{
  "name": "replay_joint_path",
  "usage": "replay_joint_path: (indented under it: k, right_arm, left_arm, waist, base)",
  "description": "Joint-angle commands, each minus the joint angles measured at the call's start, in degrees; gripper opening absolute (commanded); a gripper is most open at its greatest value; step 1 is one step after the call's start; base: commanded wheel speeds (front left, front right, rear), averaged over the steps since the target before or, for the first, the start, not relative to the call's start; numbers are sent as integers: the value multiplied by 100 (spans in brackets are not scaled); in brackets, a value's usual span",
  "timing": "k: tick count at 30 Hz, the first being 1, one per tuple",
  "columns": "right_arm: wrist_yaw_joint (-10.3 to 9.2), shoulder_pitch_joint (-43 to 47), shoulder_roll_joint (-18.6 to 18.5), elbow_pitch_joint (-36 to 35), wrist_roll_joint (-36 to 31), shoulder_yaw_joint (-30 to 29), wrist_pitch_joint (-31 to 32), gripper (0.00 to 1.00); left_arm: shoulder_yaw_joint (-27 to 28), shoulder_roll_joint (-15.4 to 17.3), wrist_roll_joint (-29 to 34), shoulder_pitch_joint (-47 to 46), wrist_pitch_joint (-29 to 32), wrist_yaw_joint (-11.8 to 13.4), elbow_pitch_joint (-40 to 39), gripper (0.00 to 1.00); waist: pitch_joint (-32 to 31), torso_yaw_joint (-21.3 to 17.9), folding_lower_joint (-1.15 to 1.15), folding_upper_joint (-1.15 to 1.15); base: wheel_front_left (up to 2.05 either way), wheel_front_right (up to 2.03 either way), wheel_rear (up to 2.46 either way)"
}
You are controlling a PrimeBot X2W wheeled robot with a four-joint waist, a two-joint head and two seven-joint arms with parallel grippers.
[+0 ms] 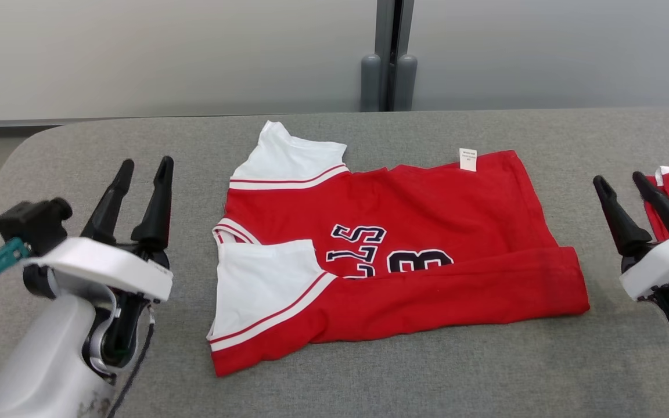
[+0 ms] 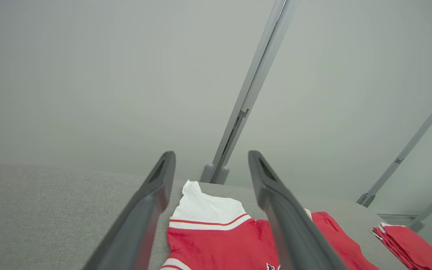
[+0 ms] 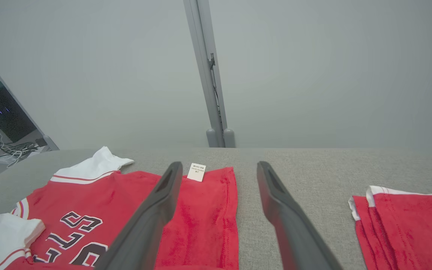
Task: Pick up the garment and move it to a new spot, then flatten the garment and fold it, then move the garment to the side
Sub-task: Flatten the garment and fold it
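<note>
Jersey (image 1: 392, 255), red with white sleeves, lies partly folded at the middle of the desk (image 1: 369, 377). Jaws on both arms stand spread and empty, flanking it. Soft, light knit will probably sag and drag, so pinch the doubled near fold at both ends.

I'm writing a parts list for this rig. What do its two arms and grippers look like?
The left gripper and right gripper each have two long, tapered black fingers on a white curved shell. The left forearm is pale grey-white, with a thin dark cable alongside. A black block with a teal connector sits beside its wrist.
</note>
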Motion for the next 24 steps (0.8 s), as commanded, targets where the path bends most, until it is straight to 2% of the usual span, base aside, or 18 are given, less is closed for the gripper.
replay_joint_path:
  k: [1,5,8,11,14,17,20,24]
  right_arm:
    - [1,125,74,-115,-255,-327,-61,100]
    - [0,875,388,-604,-1322,-1604,-49,100]
    - [1,1546,791,-1134,-2205,-2609,-42,100]
    - [1,2250,1279,-1624,-2941,-3316,-41,100]
    - [1,2778,1618,-1946,-3479,-3596,-42,100]
    - [1,3108,1896,-2084,-3694,-3793,-42,100]
    - [1,3272,2099,-2158,-3776,-3906,-43,100]
    - [1,3344,2179,-2187,-3829,-3965,-43,100]
  left_arm:
    - [341,-169,202,386,-17,-2,-132,100]
    - [1267,-832,925,1190,-19,-153,-597,100]
    - [1656,-1311,1598,1749,-14,-334,-807,100]
    - [2064,-1737,2240,2138,-14,-417,-917,100]
    - [2491,-2000,2598,2471,-14,-457,-906,100]
    - [2686,-2082,2710,2678,-14,-509,-730,100]
    - [2486,-2095,2580,2802,-14,-513,-575,100]
    - [2319,-2091,2659,2783,-14,-471,-334,100]
  waist:
    - [-50,-4,0,0]
    - [-133,-11,0,0]
    - [-191,-15,0,0]
    - [-215,-13,0,0]
    - [-239,0,0,0]
    - [-265,-22,0,0]
    - [-280,-47,0,0]
    - [-297,-78,0,0]
  base:
    - [0,0,0]
    - [0,0,0]
    - [0,0,0]
    - [0,0,0]
    - [0,0,0]
    - [0,0,0]
    - [0,0,0]
    - [0,0,0]
